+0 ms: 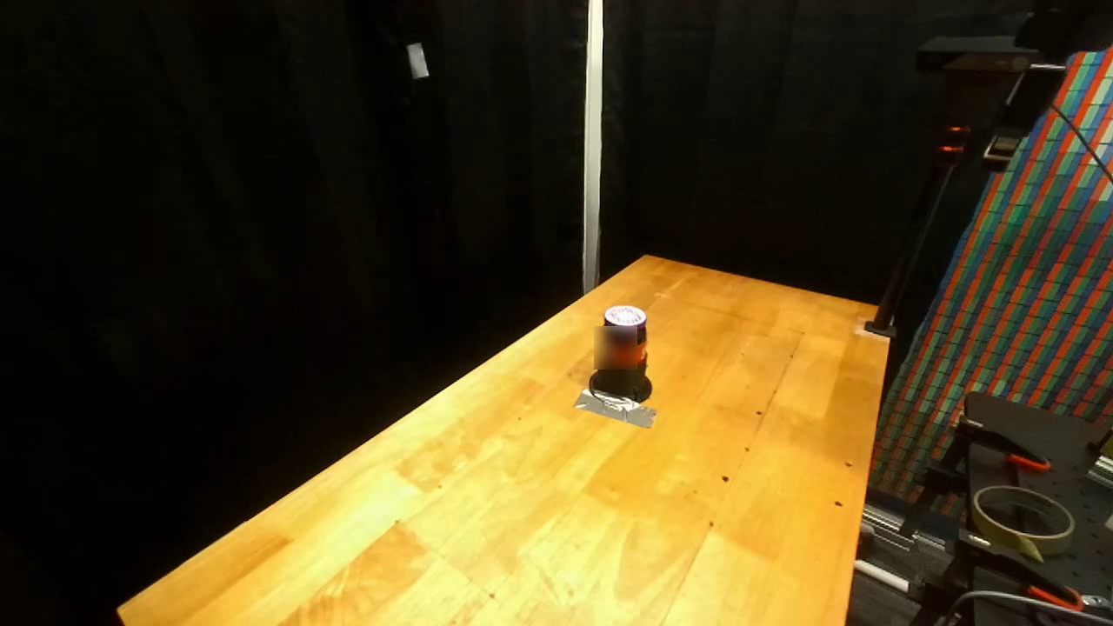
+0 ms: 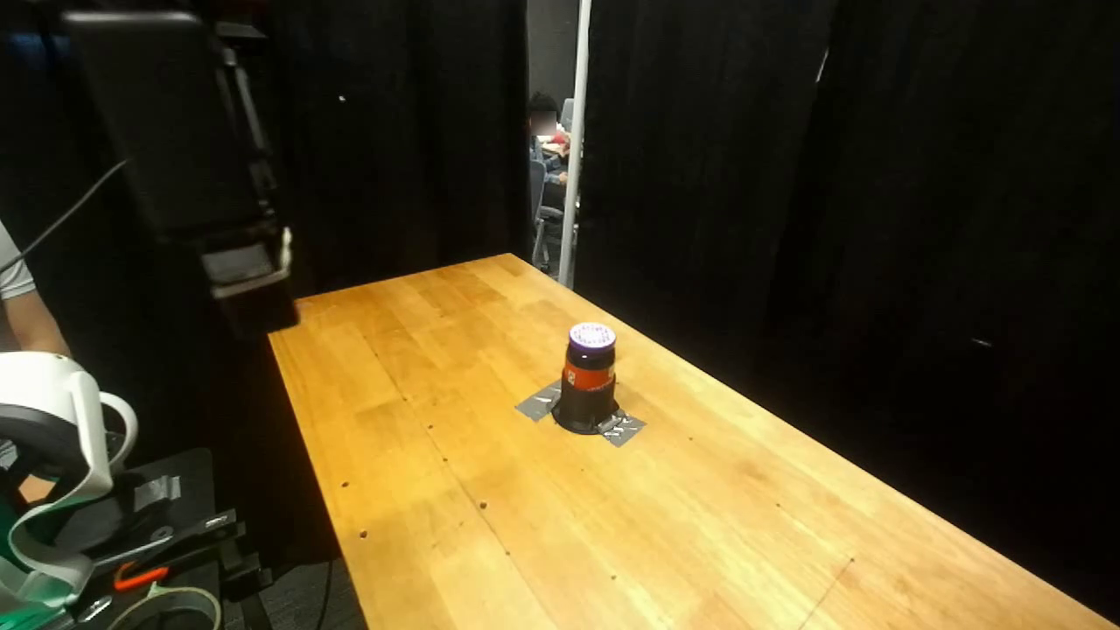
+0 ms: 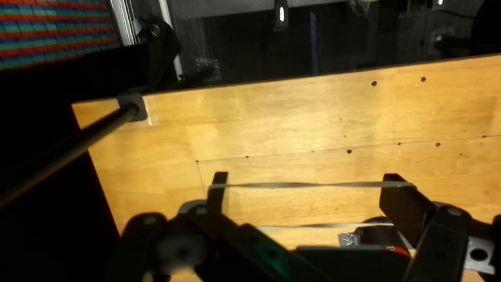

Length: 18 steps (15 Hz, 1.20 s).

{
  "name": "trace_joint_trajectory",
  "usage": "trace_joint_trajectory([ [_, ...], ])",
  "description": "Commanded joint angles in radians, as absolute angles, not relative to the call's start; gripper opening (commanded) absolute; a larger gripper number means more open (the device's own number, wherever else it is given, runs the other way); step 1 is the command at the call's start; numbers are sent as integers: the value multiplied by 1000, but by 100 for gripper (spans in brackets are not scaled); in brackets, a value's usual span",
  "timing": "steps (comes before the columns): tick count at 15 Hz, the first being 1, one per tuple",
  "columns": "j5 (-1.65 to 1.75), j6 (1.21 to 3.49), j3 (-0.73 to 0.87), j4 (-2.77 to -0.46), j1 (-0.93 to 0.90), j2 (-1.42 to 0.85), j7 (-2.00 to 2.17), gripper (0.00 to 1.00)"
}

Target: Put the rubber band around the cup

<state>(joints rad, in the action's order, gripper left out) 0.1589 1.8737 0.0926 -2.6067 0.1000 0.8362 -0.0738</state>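
The cup stands upright on the wooden table in both exterior views (image 1: pixel 628 349) (image 2: pixel 590 376). It has a pale patterned top, a dark body and a red-orange middle. Its lower part sits in a black round holder (image 2: pixel 586 409) taped to the table. My gripper (image 3: pixel 307 180) is open in the wrist view. A pale rubber band (image 3: pixel 297 185) is stretched around both fingers, with two strands across the gap. The cup (image 3: pixel 377 236) shows below, near the right finger, partly hidden by the gripper. In an exterior view, my gripper (image 2: pixel 255 293) hangs high, away from the cup.
Grey tape strips (image 1: pixel 617 410) lie beside the holder on the table (image 1: pixel 556 504). A dark pole (image 1: pixel 909 235) rises from a table corner and shows in the wrist view (image 3: pixel 101 133). A side stand holds a tape roll (image 1: pixel 1024 520) and clamps. A person's arm (image 2: pixel 37 322) is at the side.
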Motion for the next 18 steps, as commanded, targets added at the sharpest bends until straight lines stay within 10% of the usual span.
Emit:
trace_joint_trajectory([
  [1, 75, 1979, 19, -2497, 3, 623, -16, 100],
  [18, 106, 2293, -121, -1941, -102, -194, 151, 100],
])
